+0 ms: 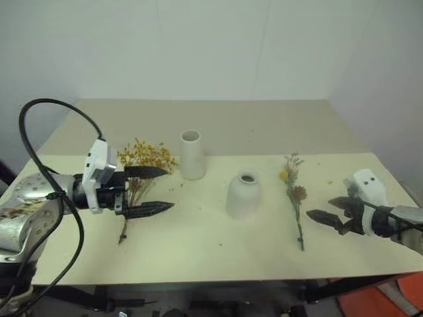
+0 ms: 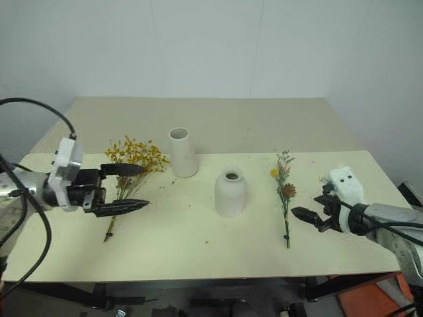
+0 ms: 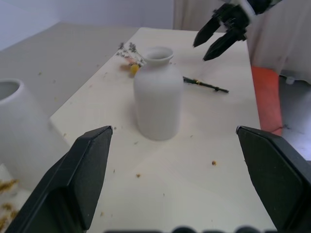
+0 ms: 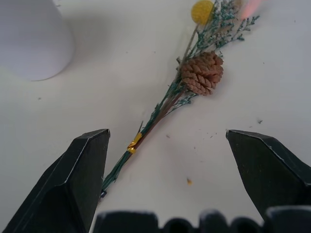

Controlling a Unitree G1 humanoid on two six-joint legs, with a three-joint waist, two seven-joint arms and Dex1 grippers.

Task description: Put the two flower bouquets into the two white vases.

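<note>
The bushy yellow bouquet [image 1: 145, 157] lies on the table's left, its stems [image 1: 131, 198] running toward the front edge. My left gripper [image 1: 168, 189] is open, pointing right, both fingers reaching across above those stems. The tall cylinder vase [image 1: 192, 155] stands upright just right of the blossoms. The squat bell-shaped vase [image 1: 244, 195] stands nearer the middle. Right of it lies the sparse bouquet [image 1: 295, 195], with its brown cone [image 4: 201, 73] and stem [image 4: 141, 136]. My right gripper [image 1: 320, 208] is open beside the stem's lower end, touching nothing.
The cream table [image 1: 218, 251] is dotted with fallen petal crumbs. A black cable [image 1: 39, 105] loops above my left arm. An orange object [image 1: 396, 297] sits below the table's front right corner. A white wall rises behind the table.
</note>
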